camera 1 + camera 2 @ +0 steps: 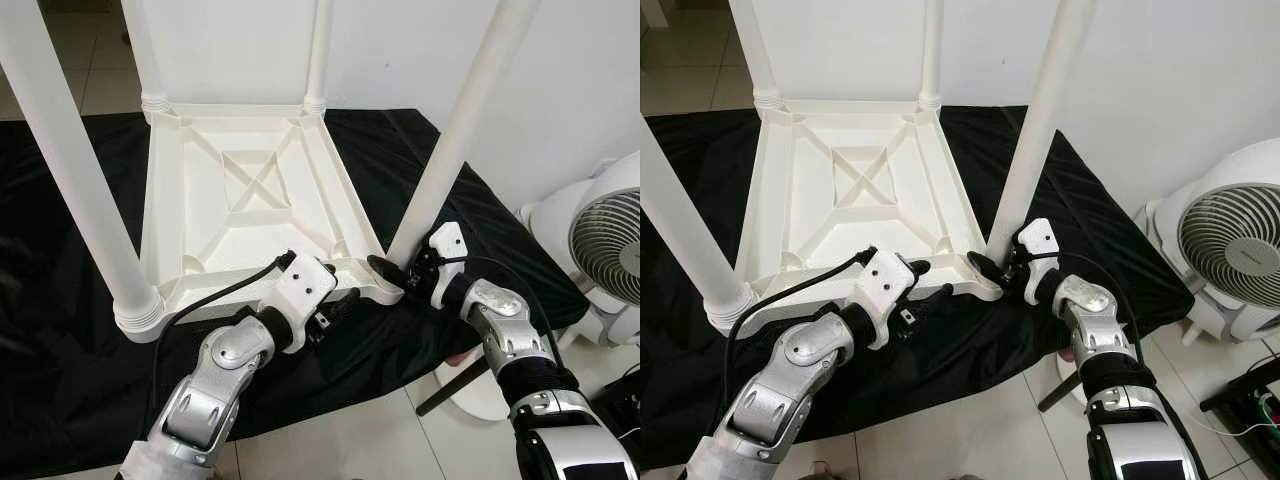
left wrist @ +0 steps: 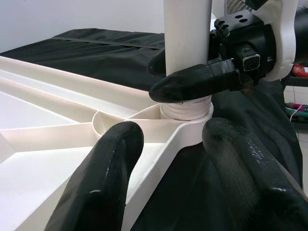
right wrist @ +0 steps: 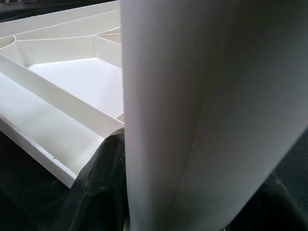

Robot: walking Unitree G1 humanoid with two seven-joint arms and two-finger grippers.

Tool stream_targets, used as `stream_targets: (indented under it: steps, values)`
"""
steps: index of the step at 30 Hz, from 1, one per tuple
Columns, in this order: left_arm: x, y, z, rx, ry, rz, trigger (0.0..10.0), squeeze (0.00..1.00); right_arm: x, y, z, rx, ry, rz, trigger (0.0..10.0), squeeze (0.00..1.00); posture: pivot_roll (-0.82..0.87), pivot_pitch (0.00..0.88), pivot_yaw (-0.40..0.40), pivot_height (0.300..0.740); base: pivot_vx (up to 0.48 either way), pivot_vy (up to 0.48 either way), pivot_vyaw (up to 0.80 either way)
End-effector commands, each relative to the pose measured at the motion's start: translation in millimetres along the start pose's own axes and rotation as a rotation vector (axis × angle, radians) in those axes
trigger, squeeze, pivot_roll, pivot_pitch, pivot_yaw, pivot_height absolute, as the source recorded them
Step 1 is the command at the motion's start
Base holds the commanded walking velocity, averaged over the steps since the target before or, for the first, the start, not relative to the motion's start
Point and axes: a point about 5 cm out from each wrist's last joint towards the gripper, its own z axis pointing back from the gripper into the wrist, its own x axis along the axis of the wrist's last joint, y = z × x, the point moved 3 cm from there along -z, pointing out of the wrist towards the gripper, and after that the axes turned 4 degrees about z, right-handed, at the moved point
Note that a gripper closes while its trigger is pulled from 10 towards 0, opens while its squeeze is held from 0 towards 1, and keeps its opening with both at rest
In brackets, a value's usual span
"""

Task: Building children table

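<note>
Right gripper clamps the table leg base; left gripper spread beside the tabletop corner.

table legs cut off at top edge, fan cropped at right

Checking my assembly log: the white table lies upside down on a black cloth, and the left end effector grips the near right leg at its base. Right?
Not quite. The right end effector grips that leg at its base, as the left wrist view shows; the left end effector is open at the tabletop's corner. The table is upside down on the black cloth.
</note>
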Motion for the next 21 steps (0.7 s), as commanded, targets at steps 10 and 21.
stream_targets:
  steps: [10, 21]
  values:
    - [-3, -2.7, -3.5, -0.002, -0.001, 0.027, 10.0, 0.00, -11, 3.2, 3.7, -0.336, 0.012, -0.016, 0.0, 0.00, 0.07, 0.064, -0.094, 0.740, 0.000, 0.000, 0.00]
    - [-3, -4.7, -3.7, -0.011, 0.002, 0.028, 10.0, 0.00, -12, 22.9, 10.0, -0.862, 0.067, -0.137, 0.0, 0.00, 0.07, 0.074, -0.089, 0.740, 0.000, 0.000, 0.00]
